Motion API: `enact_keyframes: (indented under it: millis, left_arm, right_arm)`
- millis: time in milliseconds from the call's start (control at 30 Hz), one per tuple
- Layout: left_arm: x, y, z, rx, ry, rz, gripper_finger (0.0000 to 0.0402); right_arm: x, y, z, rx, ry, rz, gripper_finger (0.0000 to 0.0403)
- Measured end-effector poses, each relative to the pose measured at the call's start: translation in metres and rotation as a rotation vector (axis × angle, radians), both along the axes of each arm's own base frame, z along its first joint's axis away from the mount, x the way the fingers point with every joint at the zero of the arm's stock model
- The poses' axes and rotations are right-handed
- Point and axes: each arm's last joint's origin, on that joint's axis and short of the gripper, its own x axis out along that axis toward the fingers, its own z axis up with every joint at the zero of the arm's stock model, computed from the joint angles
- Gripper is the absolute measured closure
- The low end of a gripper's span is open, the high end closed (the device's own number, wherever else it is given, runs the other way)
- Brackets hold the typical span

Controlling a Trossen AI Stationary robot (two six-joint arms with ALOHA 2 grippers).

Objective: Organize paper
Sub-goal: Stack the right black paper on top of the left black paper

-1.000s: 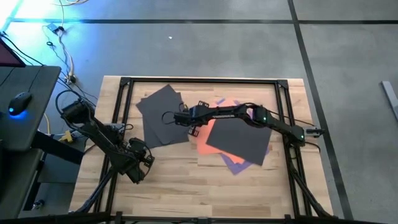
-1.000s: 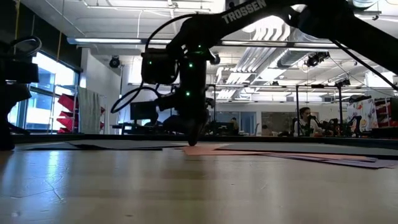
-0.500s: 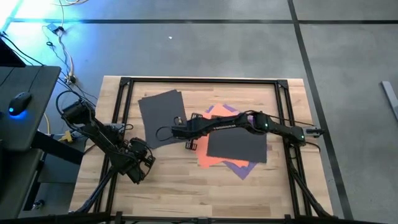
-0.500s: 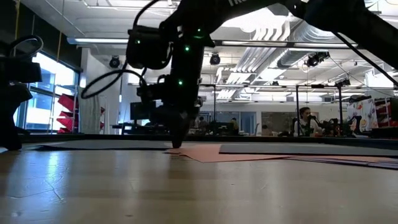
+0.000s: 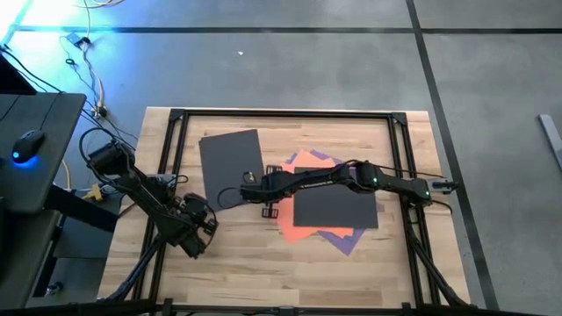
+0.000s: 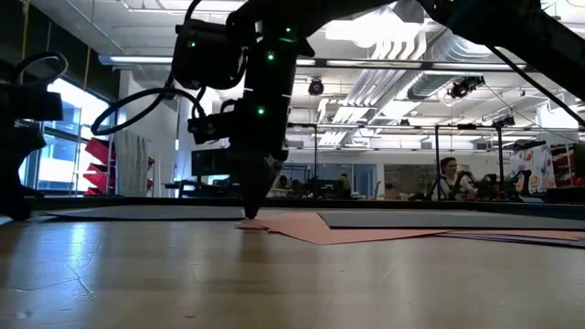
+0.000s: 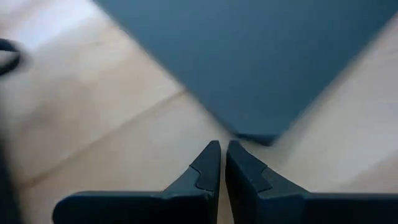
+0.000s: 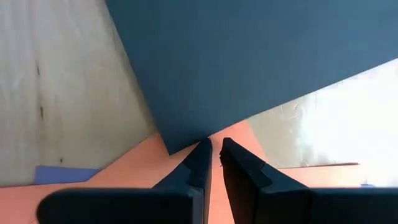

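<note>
Under the right end effector point(image 5: 248, 183), dark grey sheet's point(image 5: 230, 164) corner.

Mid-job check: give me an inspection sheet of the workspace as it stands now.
Surface: pale wooden table with a dark frame.
Job's things: a stack of dark grey paper sheets lies apart at left; another dark grey sheet tops a pile of orange sheet, purple sheet and pink sheet.
Clutter: nothing seen.
Grippers: right gripper shut, tips down at the left stack's corner; left gripper shut, near the table's front-left.
Cables: loose leads on the floor.
Surroundings: desk with computer mouse; seated person far behind.
</note>
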Motion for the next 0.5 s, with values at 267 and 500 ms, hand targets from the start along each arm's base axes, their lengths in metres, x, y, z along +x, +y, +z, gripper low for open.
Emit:
enact_keyframes:
  millis: [267,500]
  left_arm:
    - [0.007,-0.008,0.026,0.057,0.026,-0.011,0.0402]
    - [0.011,-0.012,0.025,0.099,-0.079,-0.072,0.0402]
  right_arm:
    - [0.002,-0.050,0.002,-0.012,-0.019,-0.059,0.0380]
    - [0.002,-0.094,0.000,0.087,-0.068,-0.098,0.0380]
